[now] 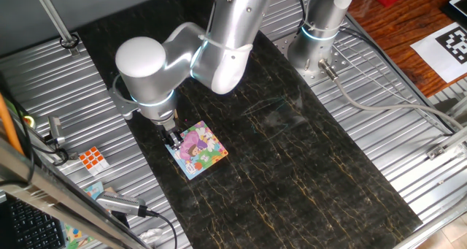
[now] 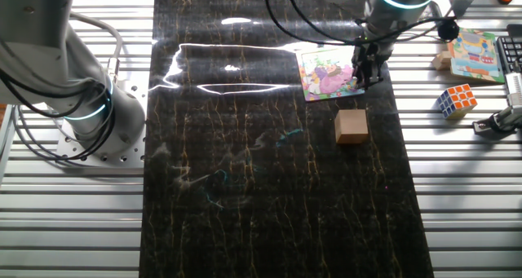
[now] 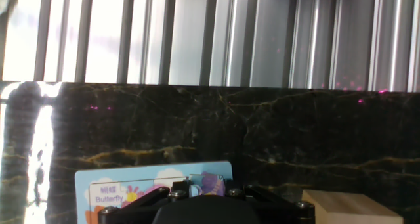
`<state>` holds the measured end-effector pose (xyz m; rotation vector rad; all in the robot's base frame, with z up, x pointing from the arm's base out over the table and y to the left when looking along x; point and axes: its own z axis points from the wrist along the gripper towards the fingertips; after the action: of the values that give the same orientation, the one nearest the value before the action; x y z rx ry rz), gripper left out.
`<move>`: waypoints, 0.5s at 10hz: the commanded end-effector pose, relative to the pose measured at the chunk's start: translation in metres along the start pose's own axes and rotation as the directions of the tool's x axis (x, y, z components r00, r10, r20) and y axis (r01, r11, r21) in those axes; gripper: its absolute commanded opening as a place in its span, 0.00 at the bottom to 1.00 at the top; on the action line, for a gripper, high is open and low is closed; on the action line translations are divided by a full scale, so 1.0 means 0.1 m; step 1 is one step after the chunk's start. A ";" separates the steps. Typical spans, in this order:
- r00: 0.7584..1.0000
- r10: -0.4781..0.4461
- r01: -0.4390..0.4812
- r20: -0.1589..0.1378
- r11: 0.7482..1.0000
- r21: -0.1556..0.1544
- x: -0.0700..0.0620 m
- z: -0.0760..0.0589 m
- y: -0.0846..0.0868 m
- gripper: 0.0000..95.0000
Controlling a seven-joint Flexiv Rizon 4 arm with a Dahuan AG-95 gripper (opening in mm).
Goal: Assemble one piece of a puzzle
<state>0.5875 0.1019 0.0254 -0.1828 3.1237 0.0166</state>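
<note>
The puzzle (image 1: 201, 150) lies flat on the dark marble mat, a pink-purple cartoon with a light blue edge (image 2: 326, 72) (image 3: 125, 184). My gripper (image 1: 174, 139) (image 2: 364, 72) stands upright at the puzzle's edge, its tips down near the board. In the hand view the piece (image 3: 214, 182), small and pale purple, sits pinched between the dark fingers of the gripper (image 3: 203, 188), just above the puzzle's blue border. Whether the piece touches the board cannot be made out.
A tan wooden block (image 2: 351, 125) (image 3: 351, 207) rests on the mat close beside the puzzle. An orange-and-white cube (image 1: 93, 158) (image 2: 457, 99) and a second picture card (image 2: 478, 56) lie on the ribbed metal table. My own base (image 2: 90, 119) stands off the mat.
</note>
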 end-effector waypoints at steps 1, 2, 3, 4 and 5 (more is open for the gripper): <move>1.000 -0.001 0.001 -0.002 1.000 0.000 0.00 0.02 0.00 0.20; 1.000 -0.003 0.003 -0.001 1.000 0.000 0.00 0.02 0.00 0.20; 1.000 -0.007 0.007 0.000 1.000 0.001 0.00 0.03 0.00 0.20; 1.000 -0.009 0.009 0.001 1.000 0.001 0.01 0.05 0.00 0.20; 1.000 -0.012 0.012 0.002 1.000 0.001 0.01 0.06 0.00 0.20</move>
<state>0.5849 0.1024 0.0178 -0.2042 3.1208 0.0153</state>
